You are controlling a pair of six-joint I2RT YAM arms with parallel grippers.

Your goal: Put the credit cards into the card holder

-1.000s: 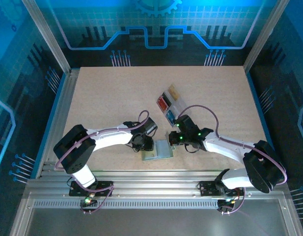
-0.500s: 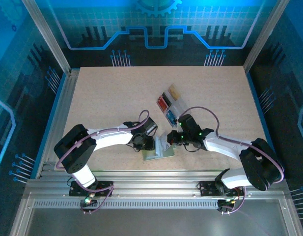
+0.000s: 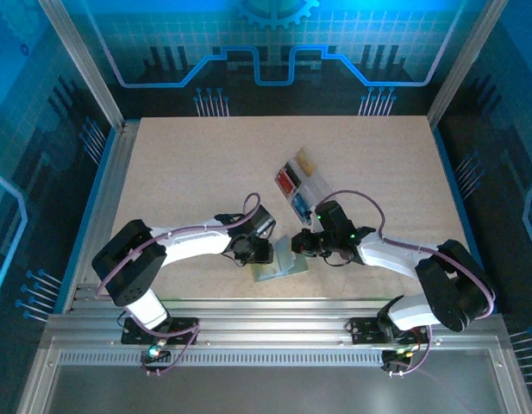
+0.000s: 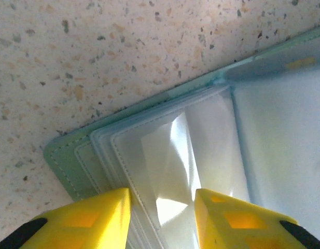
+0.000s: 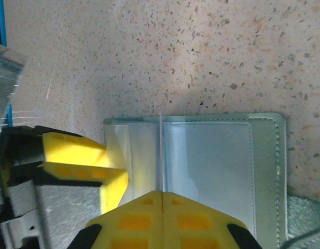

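card holder (image 3: 279,267): sage-green, lying open and flat on the table (image 3: 188,172), close to near edge, about mid-width; clear sleeves (image 4: 175,155) fanned up from it
left gripper (image 4: 162,218): low over holder's left side, yellow fingers apart with the sleeves between them; gripping or just straddling, can't tell
right gripper (image 5: 162,207): over holder from the right, fingers clenched tight; thin pale edge runs out from their seam across the sleeves, card or sleeve can't tell
credit cards (image 3: 286,180): red, black, tan and blue stacks in clear tray (image 3: 315,184), right of table middle, just beyond right gripper
in the way: both grippers crowd over holder, tips near each other
writing: card print too small to read
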